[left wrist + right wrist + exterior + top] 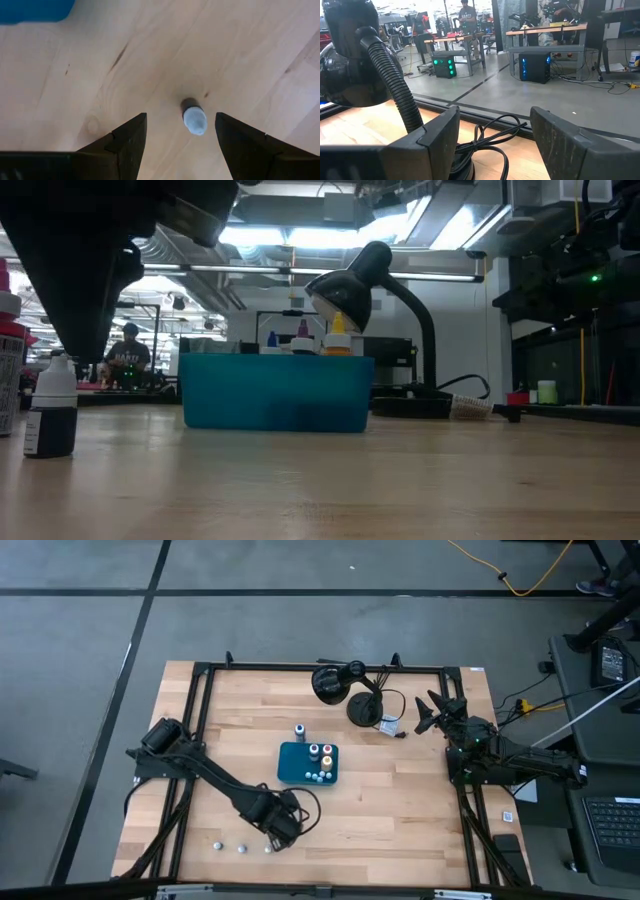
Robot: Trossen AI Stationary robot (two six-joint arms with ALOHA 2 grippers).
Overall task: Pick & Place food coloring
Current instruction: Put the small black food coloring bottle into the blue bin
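**Left gripper over a bottle near the table's front edge**

Left gripper (276, 832) low over the wood table (400, 800), near the front edge, left of centre. Fingers (125, 142) spread wide, nothing gripped. Between them in the left wrist view, one small bottle (194, 118) with a pale cap, seen from above, standing on the wood, closer to one finger than the other, touching neither.

Two more small bottles (217, 844) on the table in a row with it, further left along the front edge. Another dark-bodied bottle (299, 730) upright just beyond the tray's far left corner.

Teal tray (292, 768) mid-table, holding several bottles with coloured tops (321, 751) along its right side, red and orange among them; smaller pale ones at its near right corner. In the low view, blue, pink and orange tops showing above the tray wall.

Right gripper (428, 712) parked at the far right of the table, fingers (432, 137) apart and empty, facing a black desk lamp (340, 680) and its cable (492, 137). Person at a bench far off in the room.
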